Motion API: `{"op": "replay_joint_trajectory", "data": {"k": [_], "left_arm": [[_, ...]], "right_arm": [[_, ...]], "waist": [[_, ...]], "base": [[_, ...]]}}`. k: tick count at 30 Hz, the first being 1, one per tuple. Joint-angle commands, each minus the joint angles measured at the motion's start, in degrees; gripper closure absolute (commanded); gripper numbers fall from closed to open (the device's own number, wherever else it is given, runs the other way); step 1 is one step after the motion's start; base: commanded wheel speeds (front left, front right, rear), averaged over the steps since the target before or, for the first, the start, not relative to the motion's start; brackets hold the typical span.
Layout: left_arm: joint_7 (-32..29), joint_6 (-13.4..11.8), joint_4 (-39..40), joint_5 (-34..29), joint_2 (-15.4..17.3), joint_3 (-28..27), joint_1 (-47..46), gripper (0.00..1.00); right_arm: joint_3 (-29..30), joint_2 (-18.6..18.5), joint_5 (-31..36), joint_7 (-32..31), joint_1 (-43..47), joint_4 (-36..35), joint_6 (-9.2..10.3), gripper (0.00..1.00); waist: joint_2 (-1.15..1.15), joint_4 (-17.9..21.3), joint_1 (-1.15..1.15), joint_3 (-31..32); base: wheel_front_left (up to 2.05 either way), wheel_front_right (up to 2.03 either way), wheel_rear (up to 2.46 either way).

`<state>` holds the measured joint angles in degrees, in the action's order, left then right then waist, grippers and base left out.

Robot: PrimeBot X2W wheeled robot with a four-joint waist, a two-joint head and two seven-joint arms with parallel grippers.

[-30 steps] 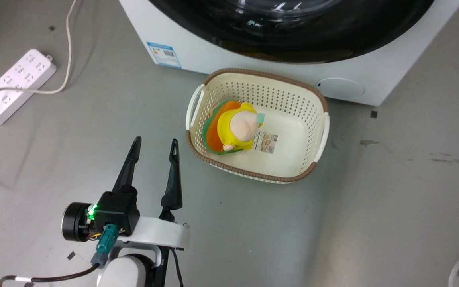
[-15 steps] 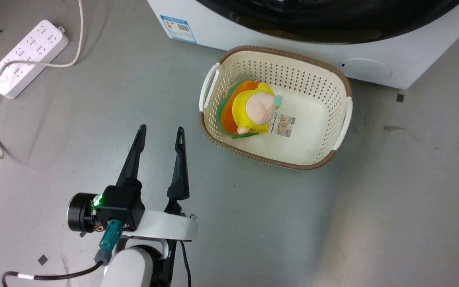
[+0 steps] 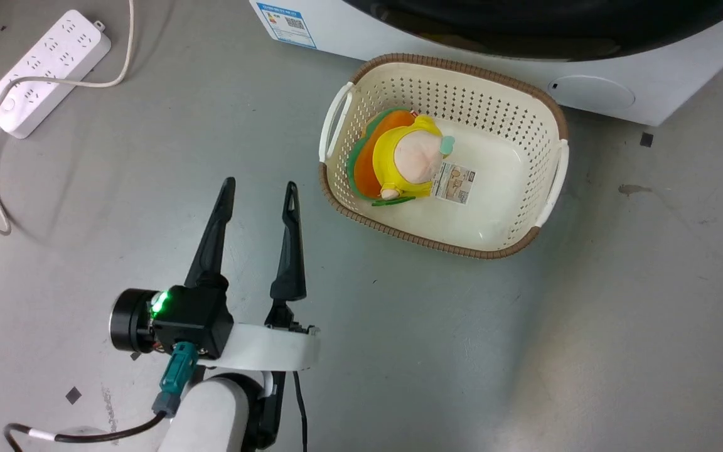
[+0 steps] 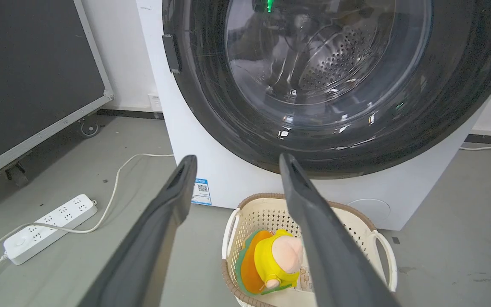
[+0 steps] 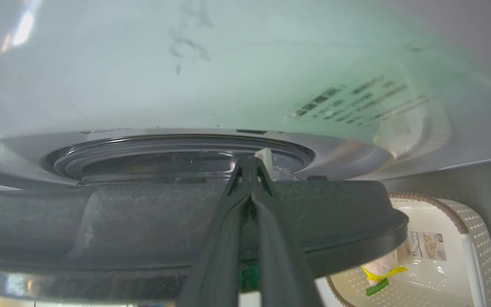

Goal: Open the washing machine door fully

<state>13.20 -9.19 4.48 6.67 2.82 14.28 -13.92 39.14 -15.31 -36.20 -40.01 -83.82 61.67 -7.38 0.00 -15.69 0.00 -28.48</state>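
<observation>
The washing machine (image 4: 177,162) is a white box, and its round glossy black door (image 4: 454,106) with a glass centre faces my left wrist camera. Its lower edge runs along the top of the head view (image 3: 524,25). In the right wrist view the door (image 5: 100,226) is seen edge-on, standing a little off the white front (image 5: 186,64). My right gripper (image 5: 252,162) is shut, its tips lying over the door's rim in that gap. My left gripper (image 3: 260,185) hangs open over the floor, left of the basket, holding nothing (image 4: 237,158).
A cream perforated basket (image 3: 443,63) with a yellow plush toy (image 3: 412,157) stands on the floor right before the machine. A white power strip (image 3: 48,56) and its cable lie at the left. A dark wheeled case (image 4: 28,72) stands left of the machine.
The head camera has moved, so the machine and basket sit higher and further right in its picture. Both grippers keep their states, left open and right shut.
</observation>
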Motion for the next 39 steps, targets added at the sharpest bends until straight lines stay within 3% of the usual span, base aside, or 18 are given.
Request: {"op": "replay_joint_trajectory", "data": {"k": [1, 8, 16, 23, 28, 30, 31, 33, 34, 35, 36, 37, 39], "left_arm": [[0.6, -0.6, 0.5, 0.4, 0.1, 0.3, -1.0, 0.00], [1.8, -0.7, -0.6, -0.2, 0.1, 0.9, 0.4, 0.00], [1.8, 0.3, -2.5, -1.3, 0.1, 1.3, 5.8, 0.00], [1.8, 0.8, -3.7, -0.7, 0.1, 1.0, 9.4, 0.00], [1.8, 1.7, -4.5, -1.3, 0.1, 0.6, 11.2, 0.00], [1.8, 2.1, -4.8, -1.5, 0.1, 0.5, 11.7, 0.00], [1.8, 2.1, -4.8, -1.5, 0.1, 0.5, 11.7, 0.00], [1.8, 2.5, -5.1, -1.7, 0.1, 0.4, 12.3, 0.00], [1.8, 2.5, -5.1, -1.7, 0.1, 0.4, 12.3, 0.00], [1.8, 2.7, -5.2, -1.8, 0.1, 0.4, 12.7, 0.00], [1.8, 2.7, -5.2, -1.8, 0.1, 0.4, 12.7, 0.00], [1.8, 2.8, -5.3, -1.8, 0.1, 0.3, 13.1, 0.00], [1.8, 2.9, -5.3, -1.8, 0.1, 0.3, 13.3, 0.00]], "right_arm": [[0.6, 0.9, -1.1, -2.1, -2.1, 2.2, -0.12, 1.00], [3.3, 3.9, -6.1, -10.6, 4.3, 2.5, -0.11, 1.00], [1.0, 9.8, -8.0, -16.6, 19.6, -6.2, -0.11, 1.00], [-4.5, 12.3, -11.4, -22.6, 30.4, -14.8, -0.11, 1.00], [-15.9, 12.4, -23.1, -24.5, 36.3, -15.1, -0.11, 1.00], [-21.4, 12.4, -28.3, -23.4, 38.8, -15.9, -0.11, 1.00], [-21.4, 12.4, -28.3, -23.4, 38.8, -15.9, -0.11, 1.00], [-29.6, 12.4, -36.3, -21.4, 42.1, -17.2, -0.11, 1.00], [-29.6, 12.4, -36.3, -21.4, 42.1, -17.2, -0.11, 1.00], [-35.0, 12.4, -41.3, -19.7, 44.2, -18.5, -0.11, 1.00], [-35.0, 12.4, -41.3, -19.7, 44.2, -18.5, -0.11, 1.00], [-40.4, 12.4, -45.7, -18.0, 46.2, -20.0, -0.11, 1.00], [-43.1, 12.4, -47.5, -17.1, 47.2, -20.9, -0.11, 1.00]], "waist": [[0.00, 0.1, 0.00, 0.3], [0.00, 1.4, 0.00, 5.6], [0.00, 3.8, 0.00, 13.7], [0.00, 4.6, 0.00, 18.0], [0.00, 4.5, 0.00, 20.1], [0.00, 4.5, 0.00, 20.6], [0.00, 4.5, 0.00, 20.6], [0.00, 4.3, 0.00, 21.2], [0.00, 4.3, 0.00, 21.2], [0.00, 4.1, 0.00, 21.6], [0.00, 4.1, 0.00, 21.6], [0.00, 3.9, 0.00, 21.9], [0.00, 3.8, 0.00, 22.0]], "base": [[0.00, 0.00, 0.00], [0.00, 0.00, 0.00], [0.00, 0.00, 0.00], [0.00, 0.00, 0.00], [0.00, 0.00, 0.00], [0.00, 0.00, 0.00], [0.00, 0.00, 0.00], [0.00, 0.00, 0.00], [0.00, 0.00, 0.00], [0.00, 0.00, 0.00], [0.00, 0.00, 0.00], [0.00, 0.00, 0.00], [0.00, 0.00, 0.00]]}}
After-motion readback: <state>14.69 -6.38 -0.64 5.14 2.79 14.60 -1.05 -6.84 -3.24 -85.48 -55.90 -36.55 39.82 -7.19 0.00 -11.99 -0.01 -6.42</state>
